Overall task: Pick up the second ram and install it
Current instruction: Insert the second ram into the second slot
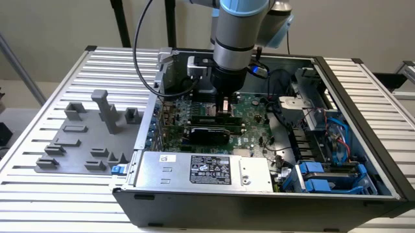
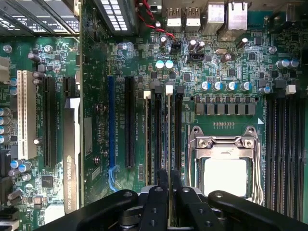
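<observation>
We see the end effector lowered inside the open computer case, its fingers narrowly closed on the second ram. The stick stands on edge in a motherboard slot beside the CPU socket. Grey fixture blocks rest on the slatted surface.

Computer case on table — fixture blocks at exterior view's left.
</observation>
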